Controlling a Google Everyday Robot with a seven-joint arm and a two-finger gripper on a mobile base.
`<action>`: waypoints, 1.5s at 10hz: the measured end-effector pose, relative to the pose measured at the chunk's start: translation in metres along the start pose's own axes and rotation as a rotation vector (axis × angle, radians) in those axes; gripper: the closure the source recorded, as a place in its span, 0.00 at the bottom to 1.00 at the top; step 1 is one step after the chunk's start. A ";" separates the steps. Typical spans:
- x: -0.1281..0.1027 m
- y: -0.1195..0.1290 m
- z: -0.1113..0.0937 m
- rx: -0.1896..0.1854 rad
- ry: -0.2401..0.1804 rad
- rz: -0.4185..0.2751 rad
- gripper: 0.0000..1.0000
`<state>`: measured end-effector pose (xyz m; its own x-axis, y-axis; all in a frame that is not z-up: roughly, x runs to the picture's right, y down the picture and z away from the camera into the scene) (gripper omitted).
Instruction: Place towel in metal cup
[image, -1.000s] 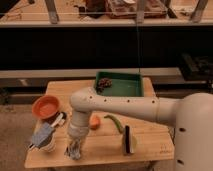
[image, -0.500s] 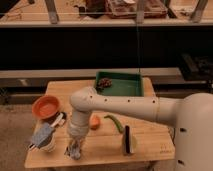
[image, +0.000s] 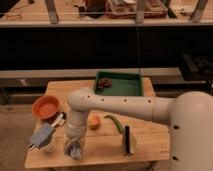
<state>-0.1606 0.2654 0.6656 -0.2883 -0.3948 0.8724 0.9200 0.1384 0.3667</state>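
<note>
My gripper (image: 75, 149) points down at a slant at the front left of the wooden table (image: 150, 145). A crumpled grey-blue towel (image: 76, 152) is at its tip, low over the tabletop; I cannot tell whether it is held. A pale cup (image: 47, 145) that seems to be the metal cup stands just to the left of the gripper. A flat grey-blue thing (image: 42, 134) and a white handle (image: 57, 120) rest across its top.
An orange bowl (image: 45, 106) sits at the left edge behind the cup. An orange piece (image: 94, 121), a green pepper (image: 115, 123) and a dark brush (image: 127, 140) lie right of the gripper. A green tray (image: 131, 85) holding a brown object (image: 104, 83) stands at the back.
</note>
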 end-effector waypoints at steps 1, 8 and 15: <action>0.000 -0.001 0.000 0.002 -0.007 -0.004 0.20; 0.002 -0.016 -0.014 -0.002 -0.002 -0.019 0.20; -0.003 -0.016 -0.046 -0.073 0.264 0.061 0.20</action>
<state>-0.1625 0.2220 0.6424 -0.1611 -0.6123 0.7741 0.9531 0.1072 0.2831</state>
